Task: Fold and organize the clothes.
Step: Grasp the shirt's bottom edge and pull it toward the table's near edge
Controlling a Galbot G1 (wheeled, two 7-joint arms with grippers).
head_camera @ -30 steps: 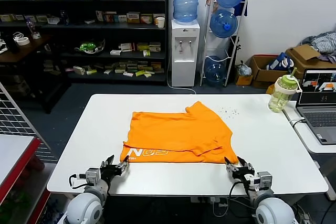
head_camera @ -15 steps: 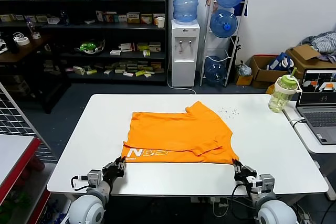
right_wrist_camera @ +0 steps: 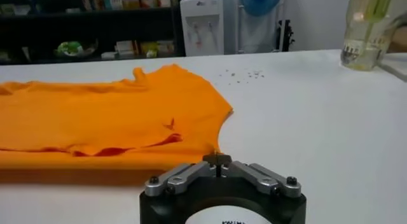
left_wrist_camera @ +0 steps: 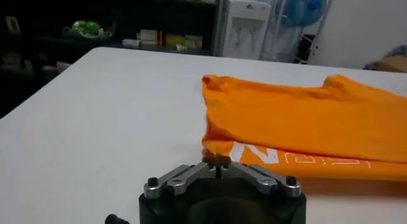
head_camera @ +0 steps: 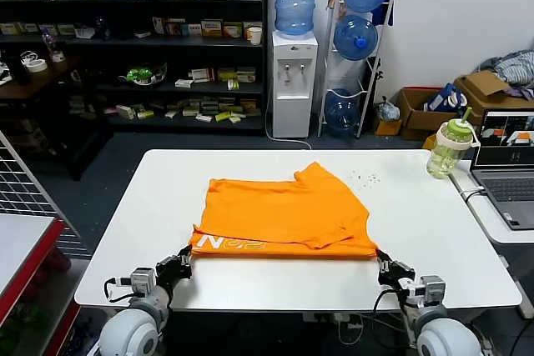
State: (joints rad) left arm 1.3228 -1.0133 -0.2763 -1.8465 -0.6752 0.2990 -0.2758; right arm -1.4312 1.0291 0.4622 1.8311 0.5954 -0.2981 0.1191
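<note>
The orange T-shirt (head_camera: 284,214) lies folded flat in the middle of the white table (head_camera: 434,214), with pale lettering along its near edge. My left gripper (head_camera: 185,258) is shut on the shirt's near left corner (left_wrist_camera: 216,154). My right gripper (head_camera: 384,266) is shut on the shirt's near right corner (right_wrist_camera: 213,149). Both grippers sit low at the table's near edge. In the left wrist view the shirt (left_wrist_camera: 305,126) spreads away from the pinched corner; in the right wrist view the shirt (right_wrist_camera: 108,114) does the same.
A green-lidded bottle (head_camera: 449,147) and a laptop (head_camera: 509,160) stand at the right, on and beside the table. Small crumbs (head_camera: 365,178) lie beyond the shirt. Shelves (head_camera: 125,47) and a water dispenser (head_camera: 294,72) stand behind. A red-edged table (head_camera: 21,248) is at the left.
Both grippers have closed onto the shirt's near corners and risen slightly.
</note>
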